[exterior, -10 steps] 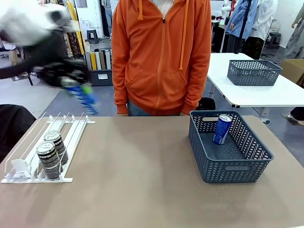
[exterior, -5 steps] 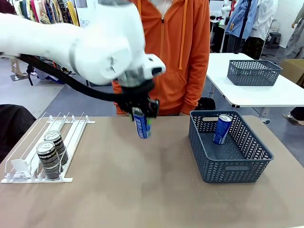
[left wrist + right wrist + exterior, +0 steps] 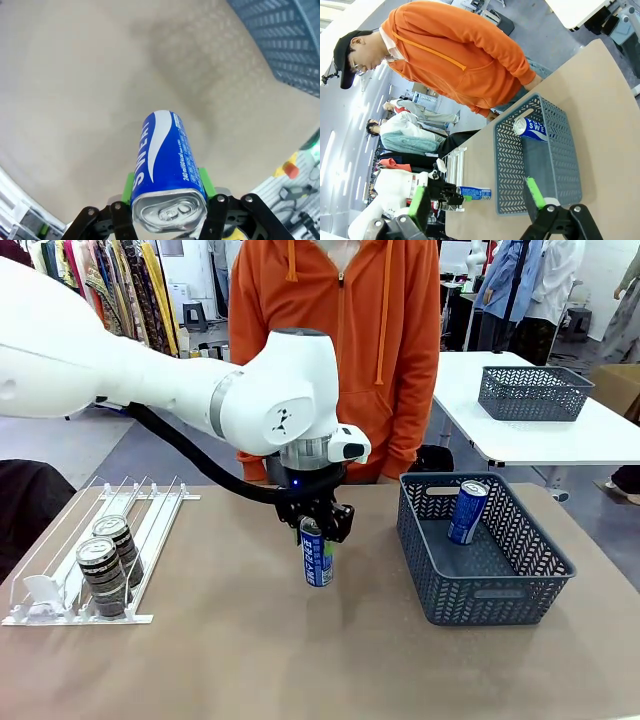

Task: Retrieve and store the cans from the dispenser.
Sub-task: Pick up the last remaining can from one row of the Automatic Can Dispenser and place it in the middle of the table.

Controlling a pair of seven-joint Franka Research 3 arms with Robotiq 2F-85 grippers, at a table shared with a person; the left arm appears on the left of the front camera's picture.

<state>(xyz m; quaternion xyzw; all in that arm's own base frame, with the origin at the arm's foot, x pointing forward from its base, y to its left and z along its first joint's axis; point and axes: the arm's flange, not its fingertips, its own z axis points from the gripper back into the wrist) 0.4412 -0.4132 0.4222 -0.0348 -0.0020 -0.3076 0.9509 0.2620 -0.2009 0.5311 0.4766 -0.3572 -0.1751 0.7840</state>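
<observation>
While my left gripper (image 3: 315,527) clamps one blue can (image 3: 318,565) near its top: lower to the table, release standing left of the basket.

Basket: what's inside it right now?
One blue can, tilted, top toward the basket's far wall. The floor just behind the near wall is hidden in the front view.
</observation>
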